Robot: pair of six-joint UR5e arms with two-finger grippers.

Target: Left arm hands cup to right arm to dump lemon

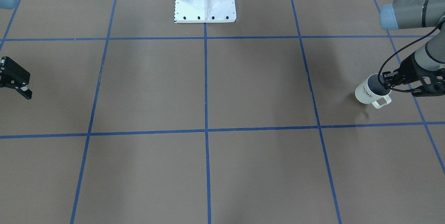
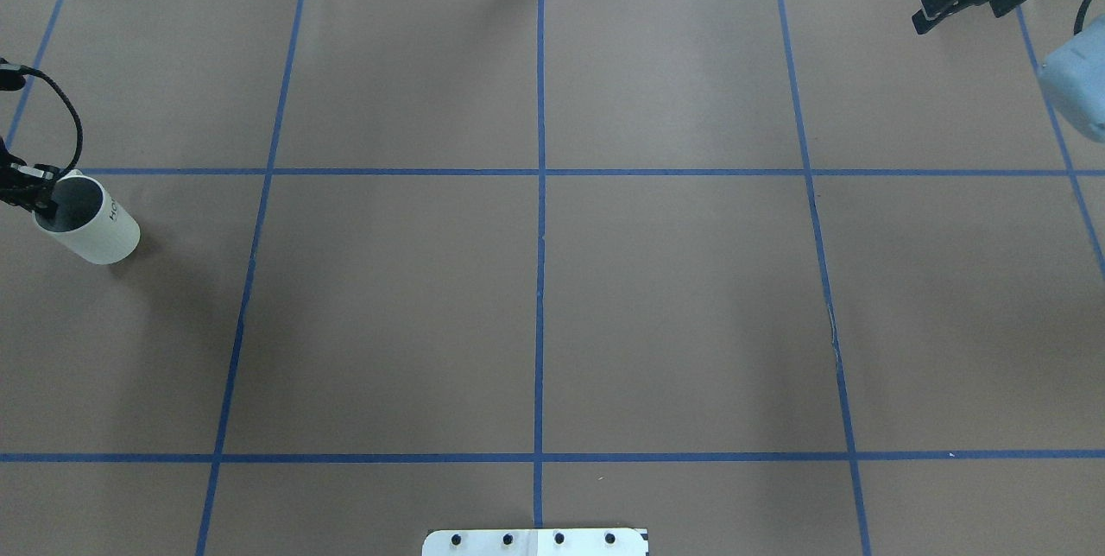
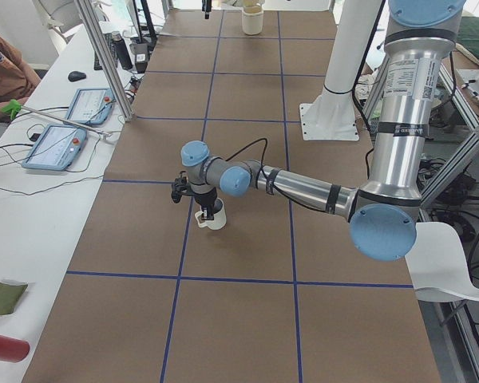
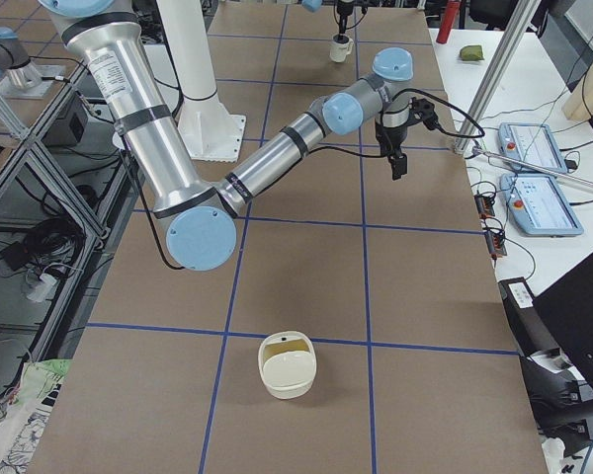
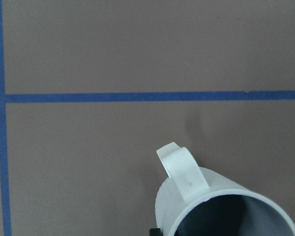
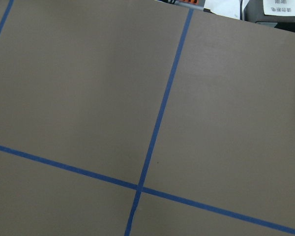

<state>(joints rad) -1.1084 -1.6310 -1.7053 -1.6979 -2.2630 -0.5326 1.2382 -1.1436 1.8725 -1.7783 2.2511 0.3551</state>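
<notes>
My left pincer [image 1: 385, 80] is clamped on the rim of the white glossy cylindrical mug [image 1: 369, 93] with a loop handle and black "HOME" lettering. One finger is inside its mouth and one outside, and the mug is tilted near the left end of the matte brown table [image 1: 243, 88] with its blue tape grid. Its smooth grey inside lies in shadow, so I cannot make out any contents. My black right pincer [image 1: 24, 91] hovers well apart at the opposite end, and it is wide open.
</notes>
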